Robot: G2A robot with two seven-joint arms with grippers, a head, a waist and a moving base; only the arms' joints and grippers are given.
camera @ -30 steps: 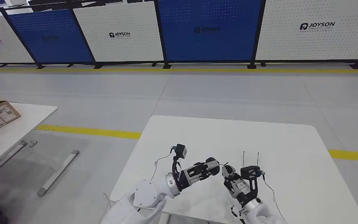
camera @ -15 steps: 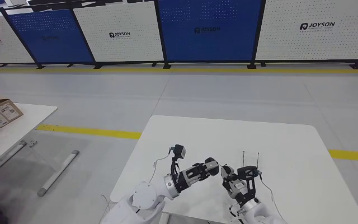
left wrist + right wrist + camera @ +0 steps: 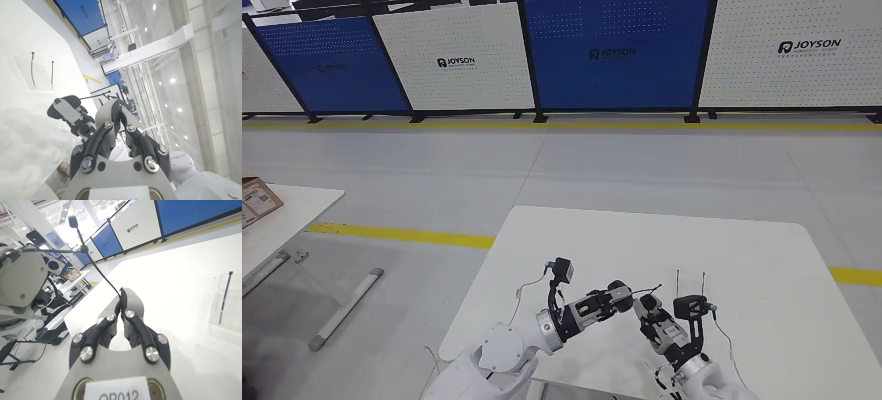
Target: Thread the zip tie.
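Holding the zip tie (image 3: 98, 269) in the air over the table's (image 3: 742, 250) near edge, both arms close together. Right gripper (image 3: 120, 300) pinches the strap's lower end. Left gripper (image 3: 119, 111), fingers pressed together, grips another stretch. The strands cross between them, likely lined up for threading. Two spare ties (image 3: 32, 72) lie flat toward the table's middle.

Two spare ties (image 3: 52, 75) lie on the table (image 3: 762, 260) near the right pincer (image 3: 121, 296).

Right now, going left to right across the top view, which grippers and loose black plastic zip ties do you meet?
The left gripper → right gripper → first loose black plastic zip tie → second loose black plastic zip tie.
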